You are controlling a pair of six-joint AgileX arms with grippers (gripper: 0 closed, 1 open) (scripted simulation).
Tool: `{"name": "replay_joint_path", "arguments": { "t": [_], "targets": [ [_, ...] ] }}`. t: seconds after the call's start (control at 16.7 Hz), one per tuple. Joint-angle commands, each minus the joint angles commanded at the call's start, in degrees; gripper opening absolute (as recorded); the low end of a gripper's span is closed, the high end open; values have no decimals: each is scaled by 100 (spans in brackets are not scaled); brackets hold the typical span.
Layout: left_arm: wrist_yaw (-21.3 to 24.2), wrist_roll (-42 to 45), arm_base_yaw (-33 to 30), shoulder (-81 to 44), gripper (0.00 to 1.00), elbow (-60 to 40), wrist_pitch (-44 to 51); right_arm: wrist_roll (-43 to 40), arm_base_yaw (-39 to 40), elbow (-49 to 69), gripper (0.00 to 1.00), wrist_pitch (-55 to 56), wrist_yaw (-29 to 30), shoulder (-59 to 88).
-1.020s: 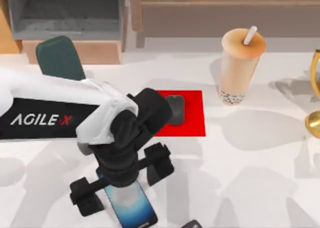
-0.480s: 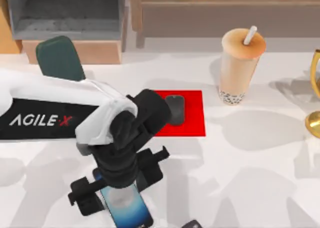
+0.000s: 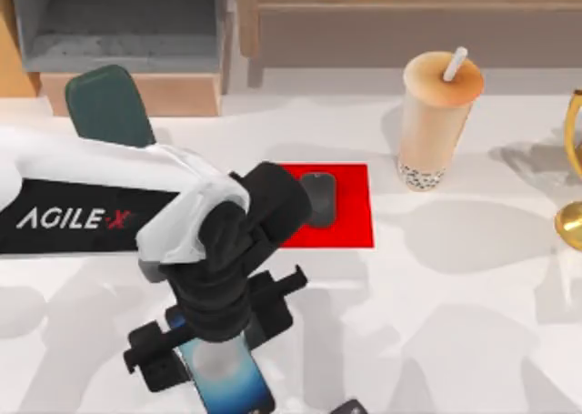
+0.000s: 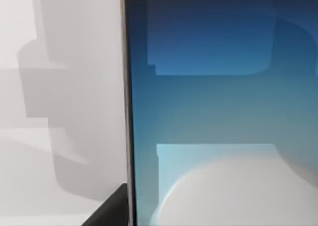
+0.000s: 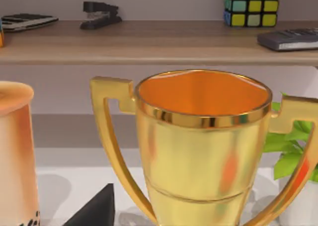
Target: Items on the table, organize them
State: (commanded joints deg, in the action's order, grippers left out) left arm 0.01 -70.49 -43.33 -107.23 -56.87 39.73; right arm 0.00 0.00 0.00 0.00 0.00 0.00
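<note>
A black smartphone (image 3: 229, 384) with a glowing blue-white screen lies on the white table (image 3: 473, 323) near the front edge. My left gripper (image 3: 216, 346) is down over it, fingers shut against its long sides. The left wrist view has the smartphone screen (image 4: 218, 112) very close. A dark grey mouse (image 3: 318, 198) rests on a red pad (image 3: 353, 209) just behind the left wrist. The bubble-tea cup (image 3: 436, 114) with its white straw stands upright at the back right; the cup's side (image 5: 15, 151) also appears in the right wrist view. My right gripper (image 5: 95, 212) stays parked facing the trophy.
A dark green phone stand (image 3: 107, 105) stands at the back left. A gold trophy (image 3: 573, 186) (image 5: 201, 146) is at the right edge. The wooden shelf unit (image 3: 409, 18) and a grey box (image 3: 118, 23) line the back. A small dark object (image 3: 350, 407) lies at the front edge.
The left gripper's fingers have closed in on the smartphone's sides. The phone has shifted slightly to the left with them. Everything else stands as before.
</note>
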Motion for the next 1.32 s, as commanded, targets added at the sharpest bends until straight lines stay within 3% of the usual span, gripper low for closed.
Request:
{"name": "replay_joint_path", "arguments": {
  "t": [0.96,1.14,1.32],
  "targets": [
    [-22,89,15,520,0,-376,905,0,0,0,100,0,0,0],
    [-368,77,-120,687,0,-329,797,0,0,0,100,0,0,0],
    [-1148,236,-328,1101,0,-183,548,0,0,0,100,0,0,0]
  ]
}}
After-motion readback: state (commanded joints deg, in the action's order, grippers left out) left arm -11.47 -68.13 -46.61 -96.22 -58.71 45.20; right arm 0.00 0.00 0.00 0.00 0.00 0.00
